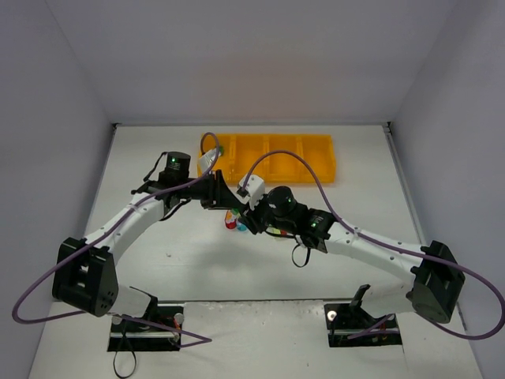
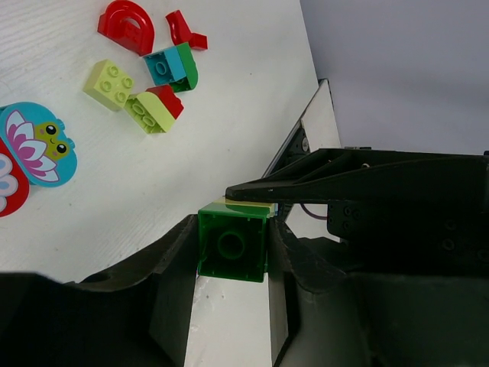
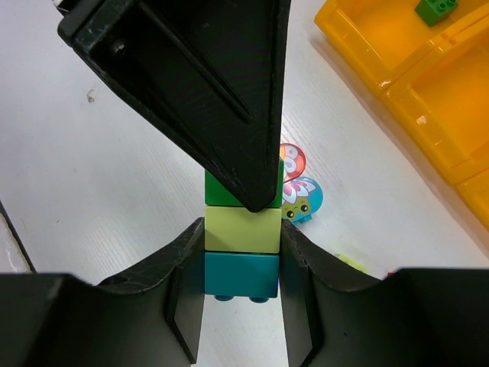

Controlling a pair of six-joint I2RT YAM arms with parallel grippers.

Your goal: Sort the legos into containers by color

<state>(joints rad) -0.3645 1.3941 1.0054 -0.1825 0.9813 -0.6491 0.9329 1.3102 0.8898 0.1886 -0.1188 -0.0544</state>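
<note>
A short stack of legos, dark green [image 3: 221, 191], lime [image 3: 241, 228] and teal [image 3: 241, 274], hangs above the table between both arms. My right gripper [image 3: 241, 237] is shut on the lime and teal bricks. My left gripper [image 2: 232, 229] is shut on the dark green brick [image 2: 232, 243] at the stack's other end. In the top view the left gripper [image 1: 225, 193] and right gripper [image 1: 254, 207] meet in front of the orange containers [image 1: 323, 158]. One green brick [image 3: 437, 9] lies in an end compartment.
Loose legos lie on the table under the grippers: a red arch [image 2: 126, 27], a red piece [image 2: 186, 30], a teal-and-green brick [image 2: 172, 67], a lime brick [image 2: 109, 82], a lime-and-red pair [image 2: 153, 108] and a teal flower piece [image 2: 38, 143]. White walls enclose the table.
</note>
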